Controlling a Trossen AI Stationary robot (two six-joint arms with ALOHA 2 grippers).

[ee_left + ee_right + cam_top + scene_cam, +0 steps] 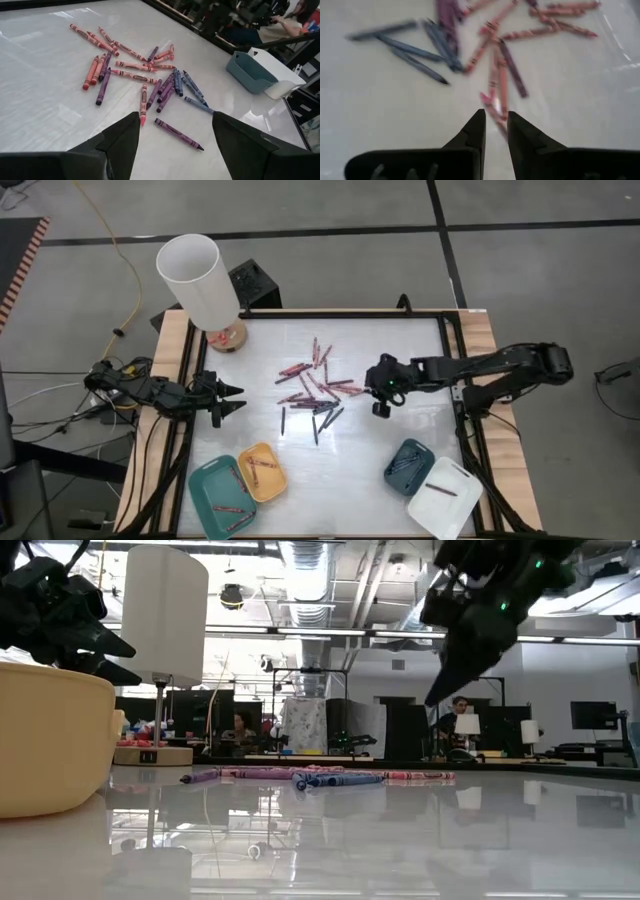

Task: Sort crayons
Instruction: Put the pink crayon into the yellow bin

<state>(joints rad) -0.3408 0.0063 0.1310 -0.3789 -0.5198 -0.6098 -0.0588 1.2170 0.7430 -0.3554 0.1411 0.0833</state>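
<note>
Near edge, left corner: a teal tray (215,492) and a yellow tray (263,471) sit touching each other, each with a few crayons lying inside.
Near edge, right corner: a dark-blue tray (408,465) holds dark crayons; a white tray (446,498) just beside it, closer to the corner, holds one reddish stick.
Left gripper (232,398): hovers by the left edge of the surface (390,340), pointing toward the middle; jaws spread wide with nothing between them. In its wrist view the two dark fingers (122,140) frame a lone purple crayon.
Crayons (314,391): a loose scatter in the middle of the surface, between the two grippers. Red and pink sticks lie mostly on the far side of the heap, dark blue and purple ones on the near side. Several cross or touch one another.
Right gripper (381,409): held above the surface just right of the heap, pointing downward; jaws drawn nearly together with a narrow gap. The right wrist view shows pink and red crayons past the fingertips (478,120), but whether one is pinched cannot be told.
Far edge, left corner: a lamp with a white shade (198,278) stands on a wooden base.
Beyond the surface: a room with desks and monitors, and a seated person (456,718) in the low view.
</note>
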